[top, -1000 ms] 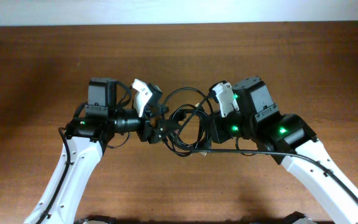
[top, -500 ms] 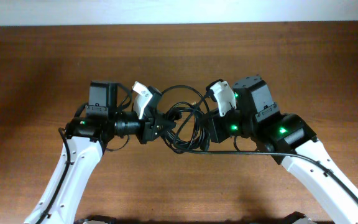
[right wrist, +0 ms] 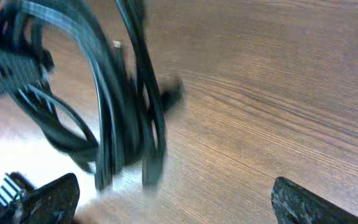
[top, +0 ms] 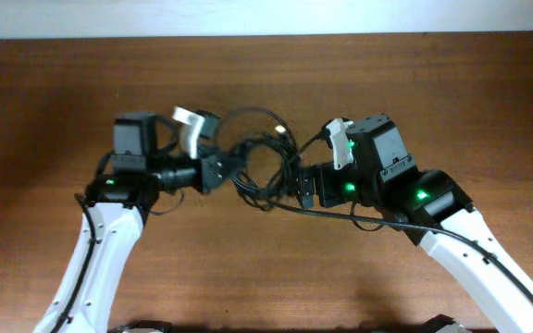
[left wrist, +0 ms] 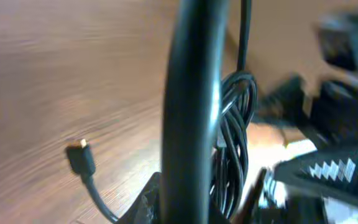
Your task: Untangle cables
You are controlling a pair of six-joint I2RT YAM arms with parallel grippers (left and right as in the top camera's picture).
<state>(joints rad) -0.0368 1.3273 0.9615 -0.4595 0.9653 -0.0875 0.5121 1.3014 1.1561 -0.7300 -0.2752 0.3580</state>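
- The cables point(top: 280, 153) hung as a loose black bundle of loops between the two arms, above the middle of the table point(top: 433, 83)
- The left claw point(top: 222, 169) was closed tight on the left side of the bundle; in its wrist view several strands point(left wrist: 232, 143) ran down between its fingers, though the picture was blurred
- One small plug point(left wrist: 79, 157) hung free at the end of a strand, at the back of the bundle
- The right claw point(top: 302, 185) stood at the right side of the bundle
- In its wrist view its fingers point(right wrist: 51, 198) were spread wide apart and held nothing, and the loops point(right wrist: 114, 106) hung in front of the left finger
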